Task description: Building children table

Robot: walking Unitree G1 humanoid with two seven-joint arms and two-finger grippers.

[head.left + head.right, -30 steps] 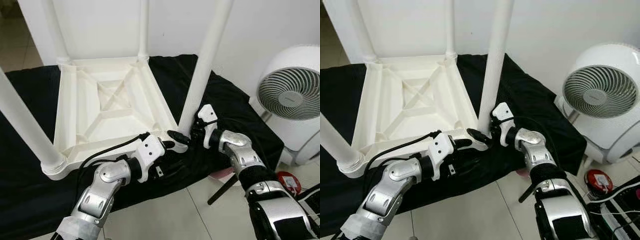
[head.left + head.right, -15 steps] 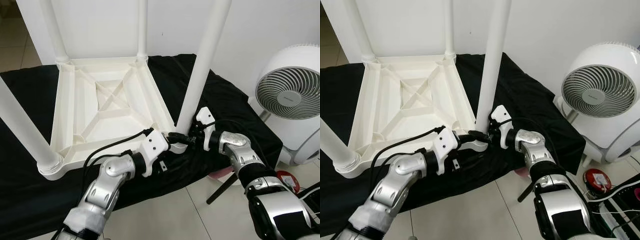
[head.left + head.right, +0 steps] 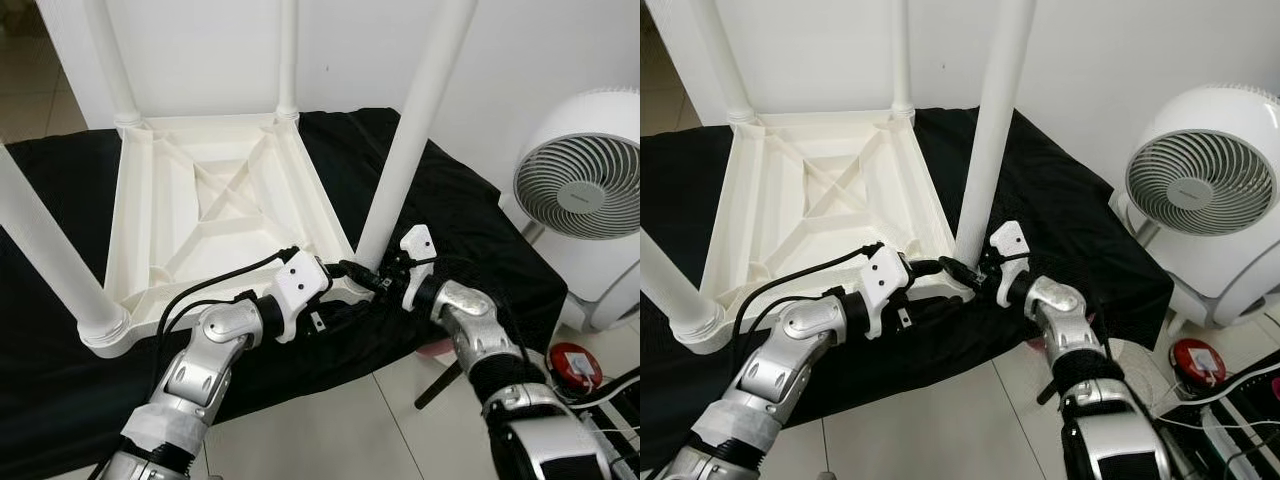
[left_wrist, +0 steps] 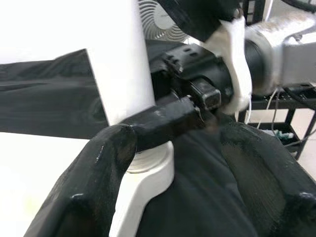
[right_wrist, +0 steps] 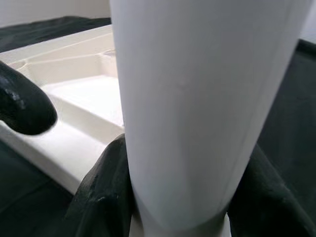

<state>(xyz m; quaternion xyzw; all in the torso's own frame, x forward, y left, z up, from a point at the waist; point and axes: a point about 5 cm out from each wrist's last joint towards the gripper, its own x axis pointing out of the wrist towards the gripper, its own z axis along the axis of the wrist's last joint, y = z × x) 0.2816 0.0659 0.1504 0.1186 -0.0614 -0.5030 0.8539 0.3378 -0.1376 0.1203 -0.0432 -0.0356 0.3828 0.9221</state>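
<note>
Surface: black cloth (image 3: 470, 215) under the upturned table (image 3: 215, 215).
Right jaws (image 3: 978, 274): clasped the near leg (image 3: 405, 165).
Left jaws (image 3: 345, 268): spread at its socket.
Advice: keep the leg upright, press straight down.

left gripper (image 3: 338, 272) advanced to table leg (image 3: 405, 160) base, meeting right gripper (image 3: 372, 278).

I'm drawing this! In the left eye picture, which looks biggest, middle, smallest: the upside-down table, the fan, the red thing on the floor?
1. Upside-down table, biggest.
2. Fan, middle, though partly cut off at the picture's edge.
3. Red thing on the floor, smallest.
</note>
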